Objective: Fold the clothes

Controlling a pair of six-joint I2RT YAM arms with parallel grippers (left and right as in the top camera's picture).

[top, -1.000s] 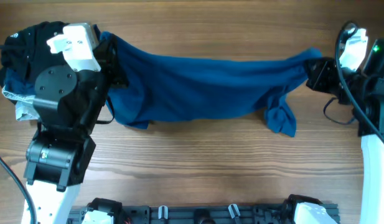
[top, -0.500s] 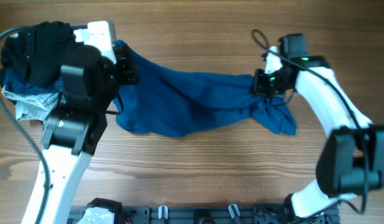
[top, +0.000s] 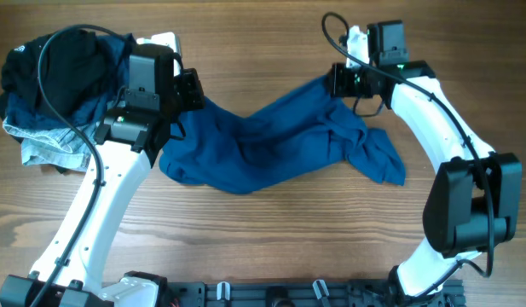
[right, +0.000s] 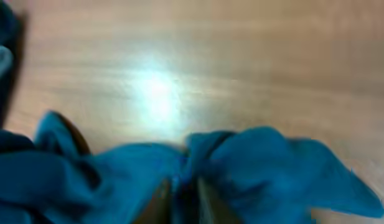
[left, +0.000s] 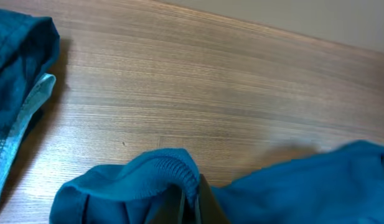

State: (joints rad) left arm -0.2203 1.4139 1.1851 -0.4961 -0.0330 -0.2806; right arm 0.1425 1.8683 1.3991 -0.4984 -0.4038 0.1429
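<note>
Overhead: the clothes [top: 271, 141] lie crumpled across the middle of the table [top: 271, 247], strung between both arms. The left gripper [top: 193, 92] holds the garment's upper left edge, near a pile of black garment [top: 62, 64] and denim [top: 41, 141]. The right gripper [top: 334, 83] is letting go of the upper right edge. Left wrist: jaws pinch a ribbed blue hem. Right wrist: blurred; jaws are opening at a fold of blue fabric.

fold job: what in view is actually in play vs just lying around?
In play: blue garment; left end effector and right end effector, the left shut on an end of it, the right opening at the other.
Lying about: black garment, light denim pieces, piled at the table's left end.
</note>
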